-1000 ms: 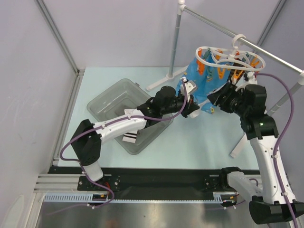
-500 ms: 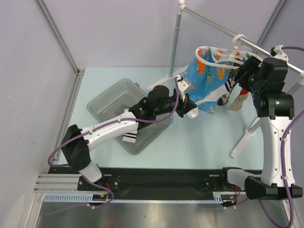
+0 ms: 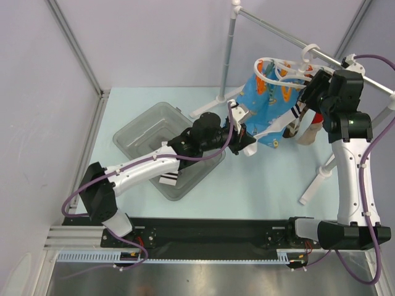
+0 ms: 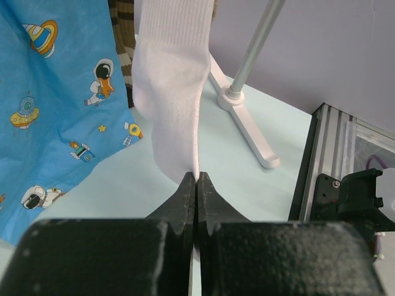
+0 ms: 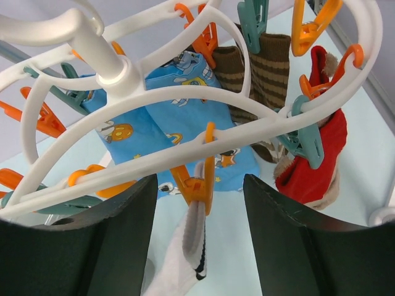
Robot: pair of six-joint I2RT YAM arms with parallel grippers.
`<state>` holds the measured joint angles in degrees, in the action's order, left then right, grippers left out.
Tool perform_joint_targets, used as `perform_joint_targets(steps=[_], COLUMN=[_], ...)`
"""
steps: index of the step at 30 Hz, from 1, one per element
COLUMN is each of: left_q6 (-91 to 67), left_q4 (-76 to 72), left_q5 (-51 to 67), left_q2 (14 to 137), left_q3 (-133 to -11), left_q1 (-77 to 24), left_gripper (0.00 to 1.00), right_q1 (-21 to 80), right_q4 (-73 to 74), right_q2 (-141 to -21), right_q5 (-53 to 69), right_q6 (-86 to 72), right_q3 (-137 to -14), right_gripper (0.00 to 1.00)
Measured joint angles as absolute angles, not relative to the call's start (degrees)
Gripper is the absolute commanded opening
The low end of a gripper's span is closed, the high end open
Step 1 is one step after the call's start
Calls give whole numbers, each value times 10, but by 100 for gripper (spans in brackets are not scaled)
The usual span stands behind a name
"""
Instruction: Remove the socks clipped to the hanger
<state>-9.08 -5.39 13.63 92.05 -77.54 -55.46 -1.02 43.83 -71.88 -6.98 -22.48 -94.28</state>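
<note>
The white ring hanger point(image 3: 281, 68) hangs by its hook from the metal rail. Clipped to it are a blue cartoon-print cloth point(image 3: 265, 105), a brown striped sock point(image 5: 259, 68), a sock with a red patch point(image 5: 315, 160) and a white sock point(image 4: 173, 80). My left gripper point(image 4: 196, 179) is shut on the white sock's toe and holds it stretched down and left from the hanger. An orange clip point(image 5: 199, 179) pinches that sock's black-striped cuff point(image 5: 203, 246). My right gripper point(image 5: 199, 197) is open, one finger on each side of this clip without touching it.
The silver rail point(image 3: 352, 68) and its pole point(image 3: 227, 55) stand at the back, with white feet point(image 3: 213, 105) on the table. A clear plastic bin point(image 3: 148, 132) with a striped sock inside lies under my left arm. The enclosure wall is close on the right.
My right gripper has risen from beside the hanging socks up to the hanger ring and now straddles the orange clip. The left gripper kept its grip and shifted slightly left.
</note>
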Motion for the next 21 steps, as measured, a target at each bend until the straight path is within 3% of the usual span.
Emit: perform_joint_targets(steps=[13, 21], left_q6=[-90, -90], left_q4=[-48, -45], left_q5=[122, 121], left_q2=[920, 920], left_q3=[-775, -775], left_q1=[-565, -570], left_gripper=[0, 0], right_q1=[30, 36], right_q4=[373, 315], right_q2=[-712, -674], right_q5=[-106, -128], right_q6=[-190, -178], right_q3=[-896, -840], right_gripper=[52, 52])
